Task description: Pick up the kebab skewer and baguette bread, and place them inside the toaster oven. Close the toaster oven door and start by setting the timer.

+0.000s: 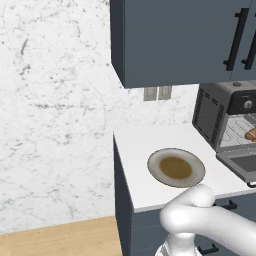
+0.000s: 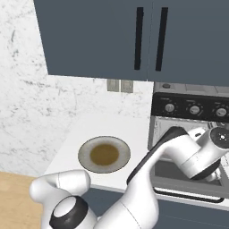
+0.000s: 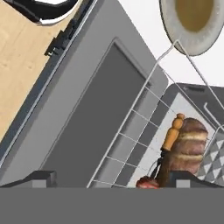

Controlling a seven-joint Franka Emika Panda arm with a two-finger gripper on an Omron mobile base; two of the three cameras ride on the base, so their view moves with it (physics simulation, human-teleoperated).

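Observation:
The toaster oven (image 1: 215,117) stands at the counter's right end with its door (image 1: 244,166) folded down flat. In the hand view the baguette bread (image 3: 189,146) lies on the wire rack (image 3: 131,131) inside, and the kebab skewer (image 3: 169,146) rests against its left side. My gripper (image 3: 116,181) hovers over the open door (image 3: 83,131) just in front of the rack. Its fingers are spread wide and hold nothing. Pale knobs (image 2: 194,109) line the dark panel above the opening; I cannot tell which is the timer.
A round grey plate (image 1: 165,159) with a brown centre sits on the white counter left of the oven. Dark wall cabinets (image 2: 112,36) hang overhead. My arm (image 2: 179,156) reaches across the oven's front. Wooden floor (image 3: 22,65) lies below the counter edge.

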